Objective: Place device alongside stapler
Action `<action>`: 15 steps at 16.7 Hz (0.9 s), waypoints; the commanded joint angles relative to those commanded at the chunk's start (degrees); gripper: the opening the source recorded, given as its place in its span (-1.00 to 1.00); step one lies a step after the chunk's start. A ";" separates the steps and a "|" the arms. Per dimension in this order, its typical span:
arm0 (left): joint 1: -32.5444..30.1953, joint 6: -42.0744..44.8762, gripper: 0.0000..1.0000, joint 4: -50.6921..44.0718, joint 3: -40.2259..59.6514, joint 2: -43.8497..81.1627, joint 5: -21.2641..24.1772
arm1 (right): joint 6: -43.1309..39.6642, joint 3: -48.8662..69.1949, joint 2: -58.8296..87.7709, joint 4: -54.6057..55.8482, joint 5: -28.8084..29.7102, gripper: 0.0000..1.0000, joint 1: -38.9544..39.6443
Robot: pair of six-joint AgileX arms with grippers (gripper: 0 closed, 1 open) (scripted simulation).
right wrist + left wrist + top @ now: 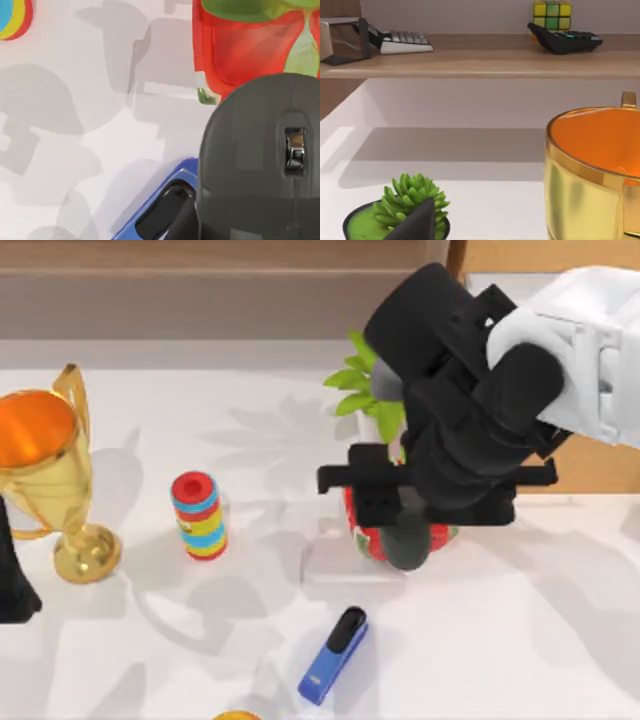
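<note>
My right gripper [405, 530] hangs over the middle of the table [520, 640], above the white surface, and it is clamped on the device [407, 543], a dark grey computer mouse whose rounded end pokes out below the black fingers. In the right wrist view that mouse [250, 165] looms close, scroll wheel [295, 150] plainly visible, held off the table with the blue stapler [165, 200] underneath and to one side of it. From above, the stapler [333, 655] lies flat near the front edge, tilted, black end pointing up toward the gripper; the mouse is near it but apart, not yet set down beside it. Just behind the mouse sits a red package [370, 535] (the green leaves [365, 390] of a plant in a pale pot spread out behind it). Further left stands a striped cylinder [198, 515], upright, and at the far left a gold trophy cup [45, 480] with an orange inside. My left arm [15, 580] is parked at the left edge beside the trophy; I cannot tell how its fingers stand. Its wrist view looks past the trophy cup [592, 175] and a small succulent [410, 200] toward a wooden shelf [470, 62] holding a keyboard [402, 42], a calculator [565, 40] and a colour cube [552, 10].
</note>
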 joint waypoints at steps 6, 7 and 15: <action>0.00 0.00 1.00 0.00 0.00 0.00 0.00 | 8.02 -13.81 0.34 3.26 2.03 -1.00 3.63; 0.00 0.00 1.00 0.00 0.00 0.00 0.00 | 8.84 -15.32 0.63 3.66 2.44 -1.00 3.49; 0.00 0.00 1.00 0.00 0.00 0.00 0.00 | 10.20 -17.69 1.02 4.27 3.07 -1.00 3.17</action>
